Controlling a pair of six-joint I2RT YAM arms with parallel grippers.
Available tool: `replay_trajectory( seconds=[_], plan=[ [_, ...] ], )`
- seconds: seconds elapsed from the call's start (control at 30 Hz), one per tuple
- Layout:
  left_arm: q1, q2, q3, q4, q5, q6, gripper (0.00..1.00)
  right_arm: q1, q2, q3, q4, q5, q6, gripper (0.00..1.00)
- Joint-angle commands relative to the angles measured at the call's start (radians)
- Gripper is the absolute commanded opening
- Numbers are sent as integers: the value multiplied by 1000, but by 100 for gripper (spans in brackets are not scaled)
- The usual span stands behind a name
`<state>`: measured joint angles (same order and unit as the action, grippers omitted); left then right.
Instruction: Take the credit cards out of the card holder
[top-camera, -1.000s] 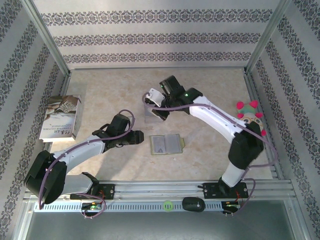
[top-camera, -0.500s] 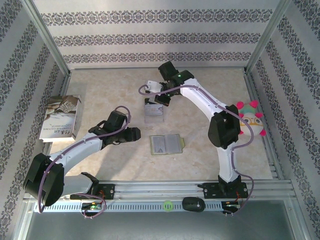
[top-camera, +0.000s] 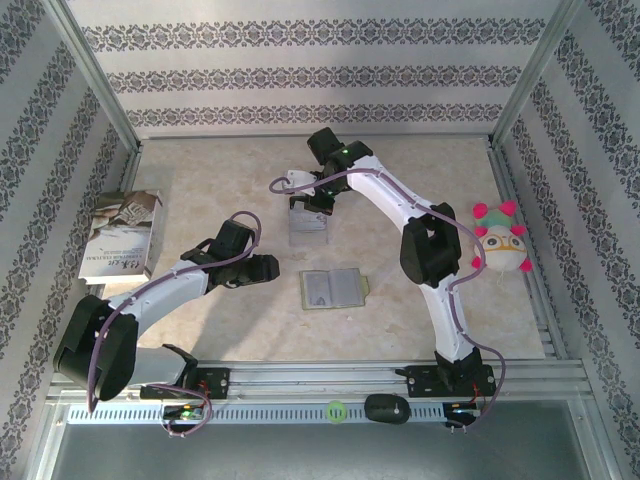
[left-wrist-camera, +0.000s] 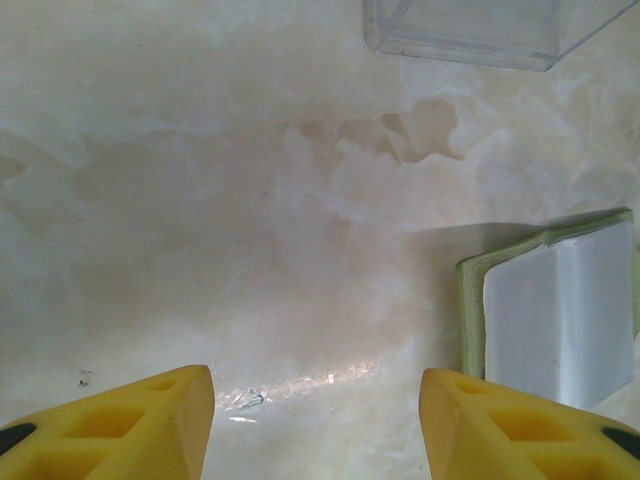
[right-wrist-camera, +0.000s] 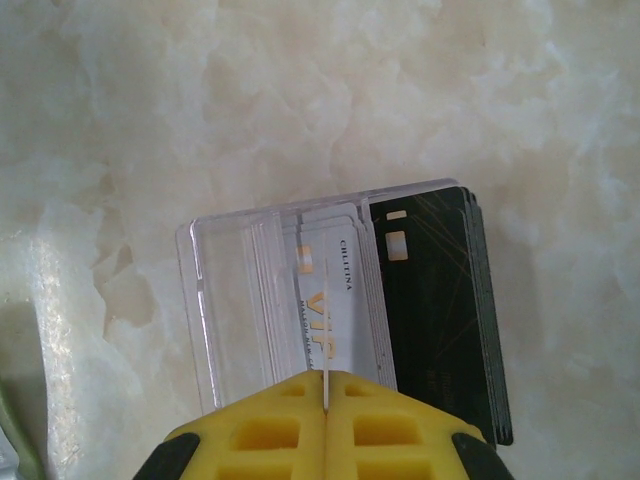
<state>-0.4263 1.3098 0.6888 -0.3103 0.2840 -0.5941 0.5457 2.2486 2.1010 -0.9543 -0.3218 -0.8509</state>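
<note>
Clear plastic box sits dead centre under the right wrist cam, and the credit cards are lying in it. It's a stack: a pale VIP-printed 1 on the left, overlapping black ones on the right. Right claw hangs above the box's near edge, yellow pads pressed flat together. A thin pale sliver sits in the seam btwn them, can't tell what it is. From the top cam, that claw is out mid-counter, right over the box, w/ its arm stretched long from the base.

Over to the card holder. It's lying open & flat on the marbled counter, nearer the arm bases than the box and apart from it. Left wrist cam catches its olive-green edge & a glossy pale inner face at the right of the view. Can't tell if anything is inside that pocket.

Left claw is low over bare counter, just left of the holder. Its jaws are roughly 1/2 open, w/ nothing btwn the 2 yellow fingers. Top cam puts it beside the holder, not touching.

Far left, a printed booklet lies by the wall. Far right, a plush toy w/ pink tufts sits near the right arm's elbow.
</note>
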Motion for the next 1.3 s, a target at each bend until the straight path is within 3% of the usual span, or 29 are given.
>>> replay_trajectory(
  seconds=[0.0, 0.67, 0.77, 0.87, 1.1, 1.27],
  plan=[
    [15, 6, 23, -32, 6, 20, 57, 7, 29, 30, -23, -7, -32, 0],
    [22, 26, 3, -10, 11, 16, 56, 37, 71, 19, -14, -23, -45, 0],
    [24, 23, 3, -9, 18, 16, 56, 39, 63, 5, 22, -4, -23, 10],
    [23, 13, 3, -9, 21, 16, 56, 39, 34, -16, 90, 1, 25, 25],
    [24, -35, -19, 1, 18, 6, 58, 40, -141, -157, 334, -99, 205, 34],
    [25, -100, -74, 47, 5, -21, 62, 65, -263, -300, 489, -88, 485, 36]
  ],
)
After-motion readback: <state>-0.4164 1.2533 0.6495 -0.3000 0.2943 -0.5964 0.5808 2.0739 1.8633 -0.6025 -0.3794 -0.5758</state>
